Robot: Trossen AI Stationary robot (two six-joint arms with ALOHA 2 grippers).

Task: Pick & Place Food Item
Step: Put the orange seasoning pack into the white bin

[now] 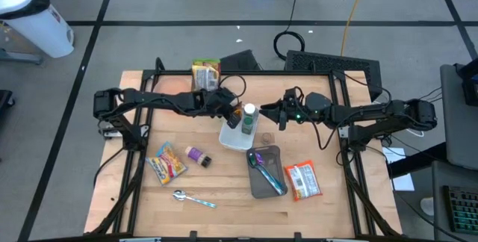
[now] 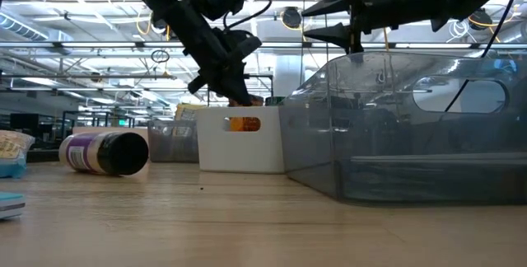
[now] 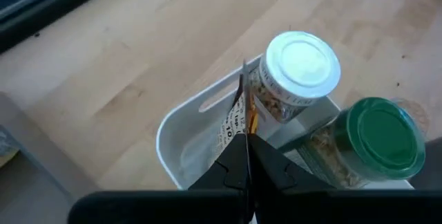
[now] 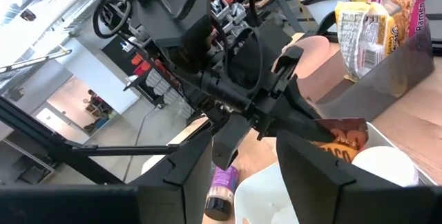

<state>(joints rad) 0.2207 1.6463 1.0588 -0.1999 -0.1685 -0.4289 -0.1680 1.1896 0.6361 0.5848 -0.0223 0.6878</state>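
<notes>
Pinched edge-on between the pressed-together fingers of the left gripper (image 3: 246, 156), we see a flat orange food packet (image 3: 238, 117), held upright so it can slip down into the white bin (image 3: 181, 131) directly beneath. We judge the placing step nearly complete. Just beside the gripper, inside that bin, stand a white-lidded jar (image 3: 298, 72) and a green-lidded jar (image 3: 376, 141). Facing it from the far side, the right gripper (image 1: 270, 110) hovers spread and empty. Farther out on the desk (image 1: 224, 212), a grey tray (image 1: 267, 186) holds a spoon-like utensil (image 1: 267, 172); a purple jar (image 2: 105, 152) lies on its side.
</notes>
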